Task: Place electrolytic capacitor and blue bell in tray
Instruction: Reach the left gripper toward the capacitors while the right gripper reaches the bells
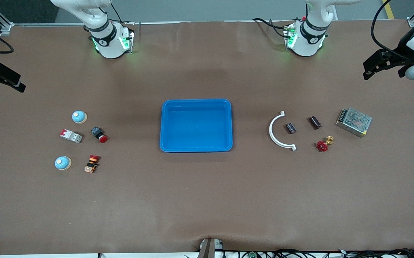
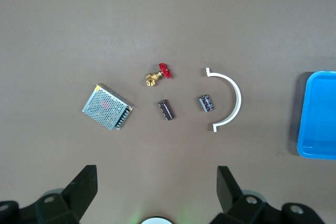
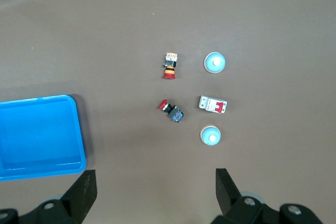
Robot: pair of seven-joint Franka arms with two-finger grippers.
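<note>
Lying with long axis crosswise, empty tray (image 1: pixel 196 104), left tool (image 2: pixel 156 187) and right tool (image 3: pixel 155 187) both spread wide

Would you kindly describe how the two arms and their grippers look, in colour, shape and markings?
Both arms are glossy white with rounded segments, black bands near the base and green indicator lights. Black cables run to the left arm and the right arm. The left gripper and the right gripper each have two black, wedge-shaped fingers on a dark body.
</note>
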